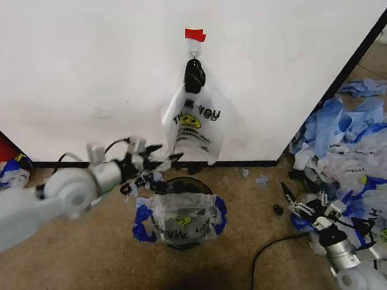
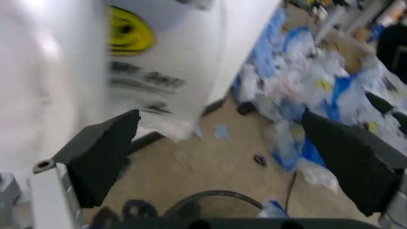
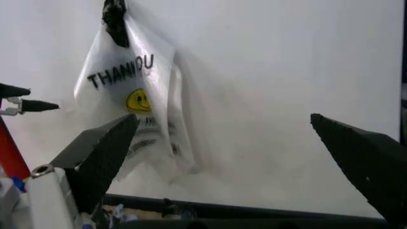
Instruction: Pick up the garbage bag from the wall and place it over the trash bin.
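Observation:
The garbage bag (image 1: 178,225), see-through with blue handles and a small yellow smiley, lies draped over the black mesh trash bin (image 1: 186,180) on the carpet in front of the wall (image 1: 86,58). My left gripper (image 1: 163,157) (image 2: 222,157) is open and empty, just left of and above the bin's far rim (image 2: 213,196), close to the wall's base. My right gripper (image 1: 284,199) (image 3: 232,162) hangs open and empty to the right of the bin, facing the wall (image 3: 286,71).
A white "THANK YOU" bag (image 1: 193,125) (image 3: 137,109) (image 2: 146,62) hangs from a hook under red tape (image 1: 195,34) on the wall. A big heap of blue-and-white bags (image 1: 352,149) (image 2: 318,81) covers the floor at right. A black cable (image 1: 265,256) runs across the carpet.

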{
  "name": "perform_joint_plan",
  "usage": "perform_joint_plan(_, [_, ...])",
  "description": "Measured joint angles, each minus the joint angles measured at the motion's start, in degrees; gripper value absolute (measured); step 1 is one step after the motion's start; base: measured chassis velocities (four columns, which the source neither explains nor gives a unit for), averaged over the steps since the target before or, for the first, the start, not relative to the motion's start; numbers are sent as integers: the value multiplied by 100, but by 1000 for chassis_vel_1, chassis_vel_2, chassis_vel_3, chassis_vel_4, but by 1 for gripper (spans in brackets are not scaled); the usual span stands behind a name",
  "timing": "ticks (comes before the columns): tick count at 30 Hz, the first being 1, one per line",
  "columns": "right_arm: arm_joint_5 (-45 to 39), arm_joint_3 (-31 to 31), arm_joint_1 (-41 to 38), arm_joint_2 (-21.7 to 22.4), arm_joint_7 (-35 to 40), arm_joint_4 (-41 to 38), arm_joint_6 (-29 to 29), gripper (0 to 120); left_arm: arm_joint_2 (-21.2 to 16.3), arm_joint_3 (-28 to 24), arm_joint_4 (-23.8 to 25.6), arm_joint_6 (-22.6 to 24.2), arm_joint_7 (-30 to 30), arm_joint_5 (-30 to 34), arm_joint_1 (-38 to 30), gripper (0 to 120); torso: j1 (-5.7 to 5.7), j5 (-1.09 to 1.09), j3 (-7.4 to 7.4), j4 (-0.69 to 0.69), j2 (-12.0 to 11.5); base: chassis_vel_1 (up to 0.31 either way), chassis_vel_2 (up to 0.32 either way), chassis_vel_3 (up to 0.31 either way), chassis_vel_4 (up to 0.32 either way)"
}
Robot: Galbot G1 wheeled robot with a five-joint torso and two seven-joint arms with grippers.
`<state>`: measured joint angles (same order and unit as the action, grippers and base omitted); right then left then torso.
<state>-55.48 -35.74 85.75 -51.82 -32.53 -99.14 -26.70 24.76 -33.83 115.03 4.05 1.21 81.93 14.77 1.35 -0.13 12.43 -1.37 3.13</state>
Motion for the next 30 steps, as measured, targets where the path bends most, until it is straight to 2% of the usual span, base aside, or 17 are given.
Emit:
perform_joint_plan(3, [50, -93, 152, -133, -26, -23, -44, 100, 129, -351, 89, 425, 72, -87, -393, 100, -1, 12, 0, 6, 0, 0, 0, 0, 0])
perform_joint_plan(5, [62, -141, 222, -174, -67, -23, -72, 100, 229, -610, 92, 735, 157, -135, -662, 100, 0, 3, 0, 2, 0, 0, 0, 0, 0])
perform_joint_plan(10, [64, -175, 285, -188, -111, -22, -98, 100, 467, -1046, -10, 1322, 265, -221, -1173, 100, 0, 8, 0, 3, 0, 0, 0, 0, 0])
perform_joint_plan(14, [78, -144, 283, -182, -129, 27, -129, 100, 921, -1511, -337, 1740, 524, -381, -1611, 100, 0, 7, 0, 1, 0, 0, 0, 0, 0])
perform_joint_plan(16, [86, -129, 279, -179, -133, 49, -130, 100, 1013, -1594, -435, 1795, 559, -397, -1667, 100, 0, 9, 0, 1, 0, 0, 0, 0, 0])
perform_joint_plan(21, [97, -50, 235, -158, -180, 187, -149, 100, 1323, -1994, -1061, 1778, 590, -612, -1852, 100, 0, 6, 0, 1, 0, 0, 0, 0, 0])
perform_joint_plan(30, [95, 127, 68, -95, -192, 323, -159, 100, 1348, -2352, -1466, 1780, 286, -938, -2032, 98, 0, 6, 0, 3, 0, 0, 0, 0, 0])
